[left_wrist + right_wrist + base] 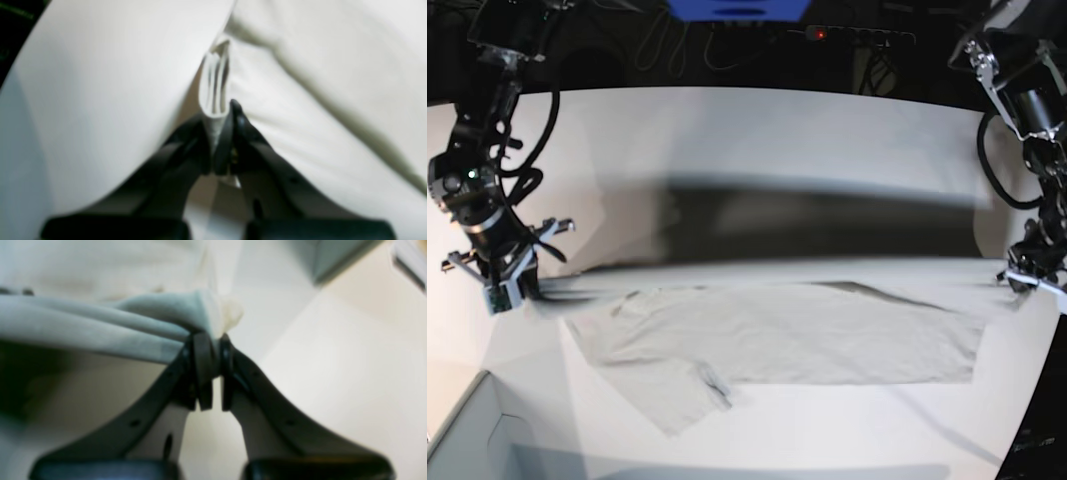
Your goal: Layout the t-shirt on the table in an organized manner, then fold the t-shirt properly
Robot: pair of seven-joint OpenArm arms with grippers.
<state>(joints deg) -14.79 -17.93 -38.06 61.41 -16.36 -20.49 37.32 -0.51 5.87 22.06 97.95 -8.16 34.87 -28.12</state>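
Both tools point(222, 133) point(213, 350) clamped on t-shirt point(777, 335) (taut)

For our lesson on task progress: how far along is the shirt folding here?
Done: both grips are made. The left gripper and right gripper each pinch an edge of the t-shirt. In hand: it hangs stretched between them above the table, blurred. Left: laying it flat, then every fold; none shows yet.

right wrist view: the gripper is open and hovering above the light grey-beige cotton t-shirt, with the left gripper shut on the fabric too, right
Not quite. In the right wrist view the right gripper is shut on a bunched fold of the light grey-beige cotton t-shirt, not open and hovering. The left gripper is indeed shut on the fabric.
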